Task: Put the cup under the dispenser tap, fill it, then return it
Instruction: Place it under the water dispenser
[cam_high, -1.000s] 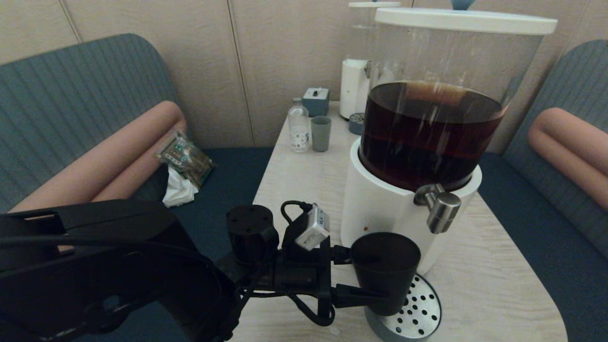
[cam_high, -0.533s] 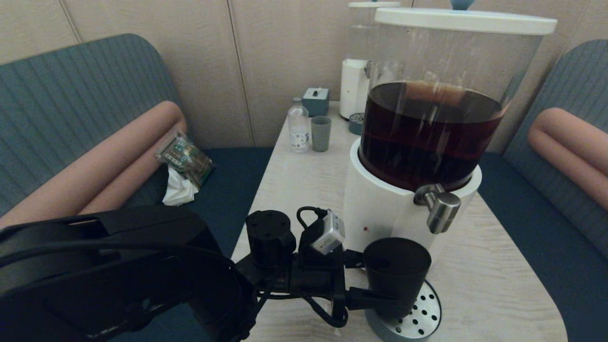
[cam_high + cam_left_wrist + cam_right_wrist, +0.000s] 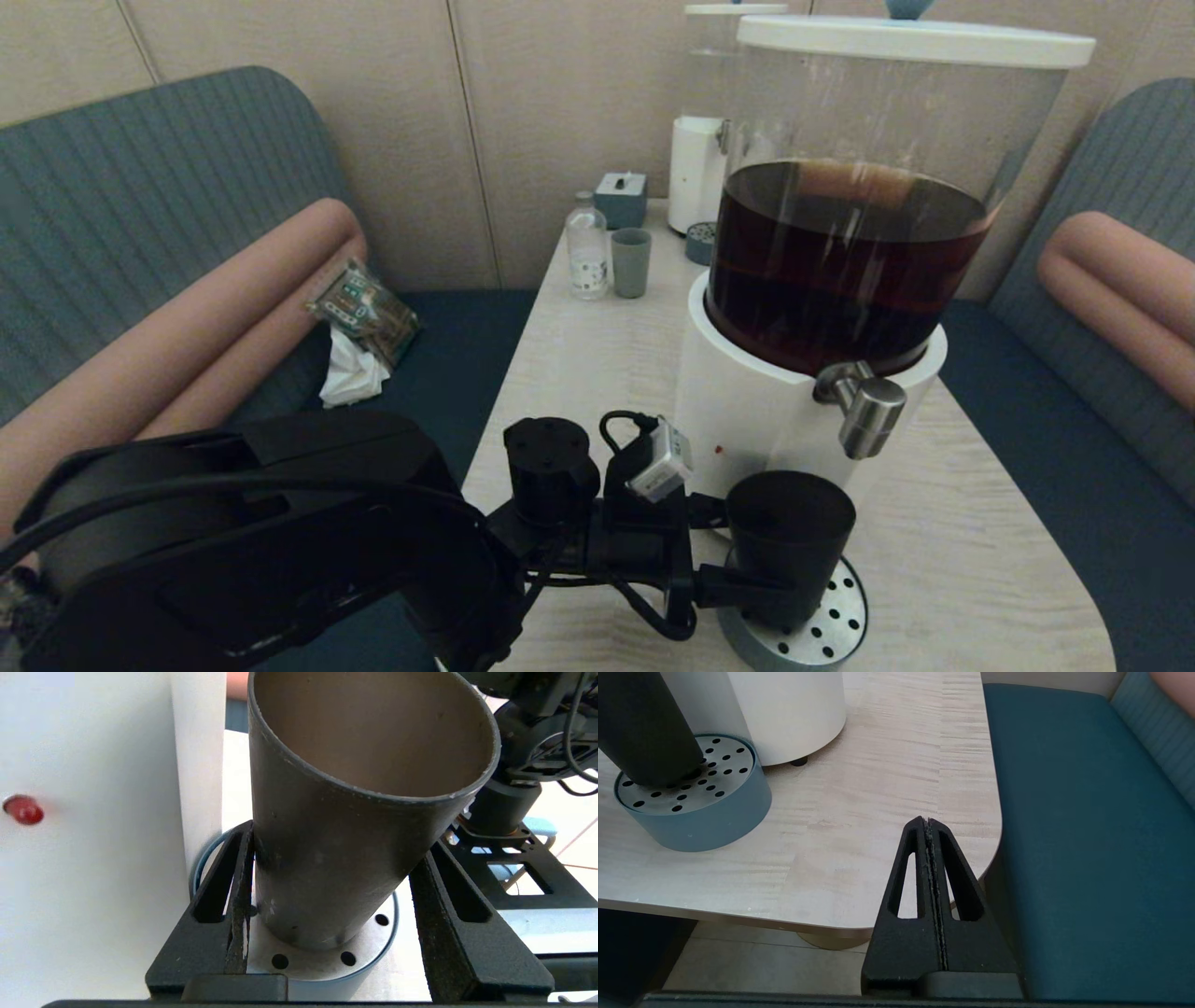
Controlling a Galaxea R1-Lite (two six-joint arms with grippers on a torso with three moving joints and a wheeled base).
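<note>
The matte black cup (image 3: pixel 789 541) stands slightly tilted with its base on the perforated steel drip tray (image 3: pixel 826 621), just left of and below the brushed-steel dispenser tap (image 3: pixel 864 406). My left gripper (image 3: pixel 756 553) is shut on the cup from the left side. In the left wrist view the cup (image 3: pixel 336 849) fills the gap of the left gripper (image 3: pixel 338 856), both fingers against its wall, and its inside looks empty. My right gripper (image 3: pixel 928 823) is shut on nothing, parked off the table's near right corner; the cup (image 3: pixel 640 728) shows at that view's edge.
The big dispenser's white base (image 3: pixel 747 411) stands right behind the cup. At the far end of the table are a grey-green cup (image 3: pixel 631 263), a small bottle (image 3: pixel 587 247), a blue box (image 3: pixel 621 199) and a smaller white dispenser (image 3: pixel 695 173). Blue benches flank the table.
My left arm has carried the cup to the right and a little down, bringing it further onto the drip tray and closer under the tap. The right arm has not moved.
</note>
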